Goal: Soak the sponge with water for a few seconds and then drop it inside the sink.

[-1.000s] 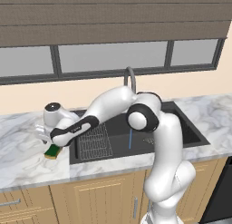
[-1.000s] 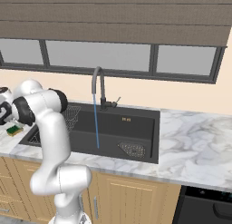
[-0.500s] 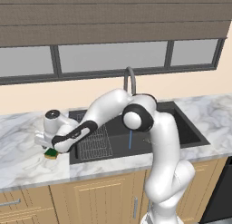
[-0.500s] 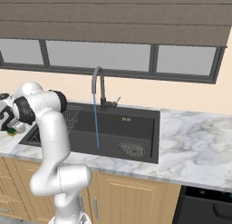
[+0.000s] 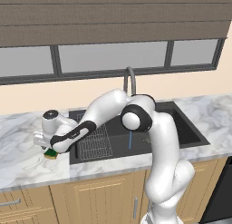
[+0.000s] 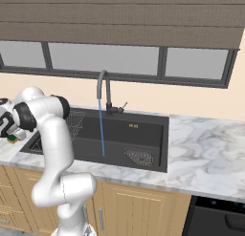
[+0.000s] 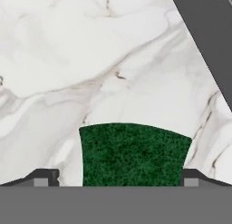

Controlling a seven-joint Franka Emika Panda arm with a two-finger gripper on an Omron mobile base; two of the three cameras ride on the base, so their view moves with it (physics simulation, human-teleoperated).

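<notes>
The sponge (image 5: 51,153) lay on the marble tabletop (image 5: 20,162), just left of the sink (image 5: 181,123), green face up. The pincer (image 5: 49,148) hung right over it, and in the hand view the sponge (image 7: 134,155) sat between the two fingertips (image 7: 43,177), one tip by each long side, so its short width ran from tip to tip across the gap. The jaws stood wide, with a gap on the left but the right tip close up to it: nothing gripped, no contact that could be made out. Whether the tips had reached sponge height was hard to say from these angles. From the right base view the sponge (image 6: 11,139) peeked out under the hand at the sink's left rim. Further right, the water (image 6: 101,127) ran in a thin blue line from the faucet (image 6: 103,89) into the sink, well apart from the sponge. By my reading, the coming move was a plain squeeze across that short width, then a lift and a carry rightward to the stream.
</notes>
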